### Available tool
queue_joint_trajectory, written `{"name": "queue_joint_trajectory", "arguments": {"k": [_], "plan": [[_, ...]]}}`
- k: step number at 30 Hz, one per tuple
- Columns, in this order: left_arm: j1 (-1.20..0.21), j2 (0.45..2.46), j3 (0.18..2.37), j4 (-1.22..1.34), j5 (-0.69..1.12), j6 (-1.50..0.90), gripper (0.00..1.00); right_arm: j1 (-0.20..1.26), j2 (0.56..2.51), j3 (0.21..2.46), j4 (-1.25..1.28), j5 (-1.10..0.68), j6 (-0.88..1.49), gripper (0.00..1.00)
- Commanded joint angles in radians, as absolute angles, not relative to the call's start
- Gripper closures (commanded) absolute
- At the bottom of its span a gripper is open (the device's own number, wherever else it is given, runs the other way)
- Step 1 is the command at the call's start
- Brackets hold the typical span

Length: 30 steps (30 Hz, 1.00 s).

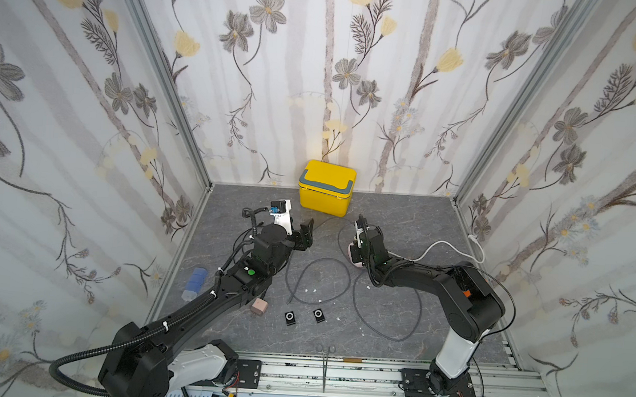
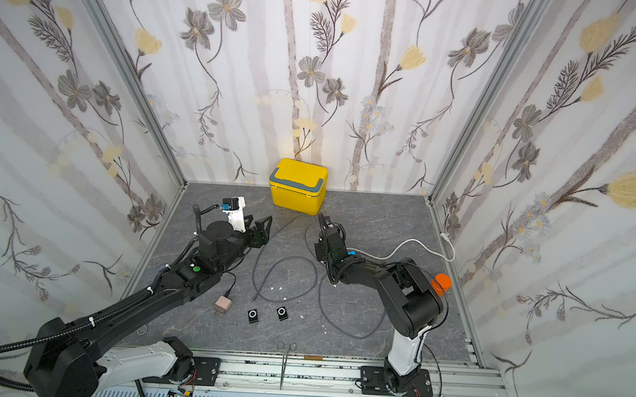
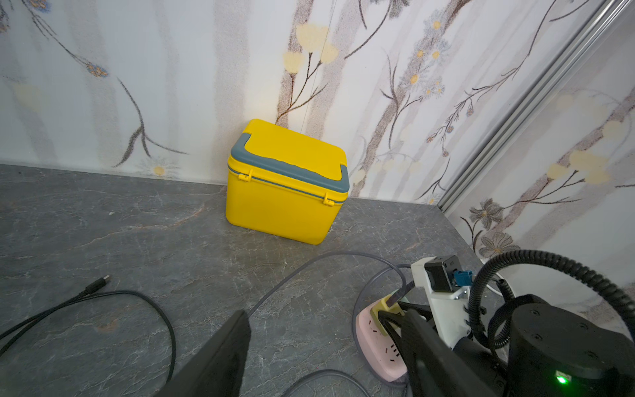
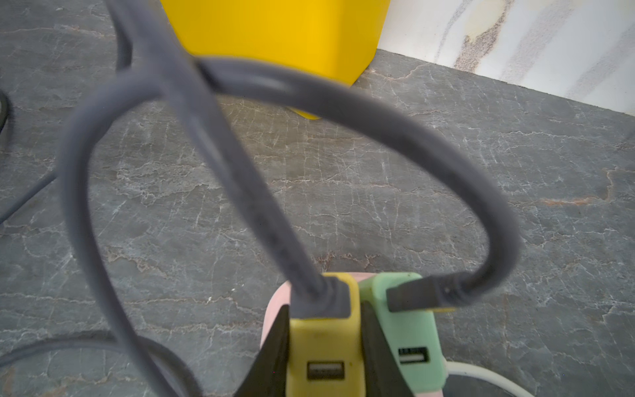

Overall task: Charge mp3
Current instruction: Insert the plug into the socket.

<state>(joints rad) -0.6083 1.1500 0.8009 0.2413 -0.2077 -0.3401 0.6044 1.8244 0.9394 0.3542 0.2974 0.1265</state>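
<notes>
My left end effector (image 1: pixel 305 234) hung apart, empty; the mp3 players (image 1: pixel 290 316) lay toward the front rail on the surface (image 1: pixel 402 219). My right end effector (image 4: pixel 324 357) was clamped on the yellow charger (image 4: pixel 319 330). A skewed tug could have unseated it from the power strip (image 3: pixel 374 340).

Yellow box (image 1: pixel 326 188), lid shut, grey-blue handle folded over top, at back of grey marbled surface (image 1: pixel 421 221), against floral-papered wall (image 1: pixel 316 74). Metal forceps (image 1: pixel 324 366) across front rail, handle rings toward surface. White scraps (image 1: pixel 310 290) scattered mid-surface. Blue cylinder (image 1: pixel 194 283) low at left wall panel, blurred. Orange object (image 2: pixel 440 283) on right side, partly hidden.
</notes>
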Motion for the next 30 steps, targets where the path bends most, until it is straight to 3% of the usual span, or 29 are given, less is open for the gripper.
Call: {"name": "queue_joint_trajectory", "arguments": {"k": [1,15,24,30], "plan": [[-0.609,1.143,0.825,0.227,-0.222,-0.347,0.28,0.603,1.851,0.944,0.221,0.288,0.162,1.0],[-0.609,1.159,0.919,0.062,-0.333,-0.386,0.28,0.577,1.983,1.022,0.058,0.08,0.202,1.0],[-0.607,1.185,0.939,0.039,-0.342,-0.415,0.28,0.578,1.949,1.113,-0.09,0.167,0.218,1.0],[-0.608,1.172,0.93,0.035,-0.336,-0.423,0.27,0.579,1.911,1.21,-0.126,0.187,0.208,0.8]]}}
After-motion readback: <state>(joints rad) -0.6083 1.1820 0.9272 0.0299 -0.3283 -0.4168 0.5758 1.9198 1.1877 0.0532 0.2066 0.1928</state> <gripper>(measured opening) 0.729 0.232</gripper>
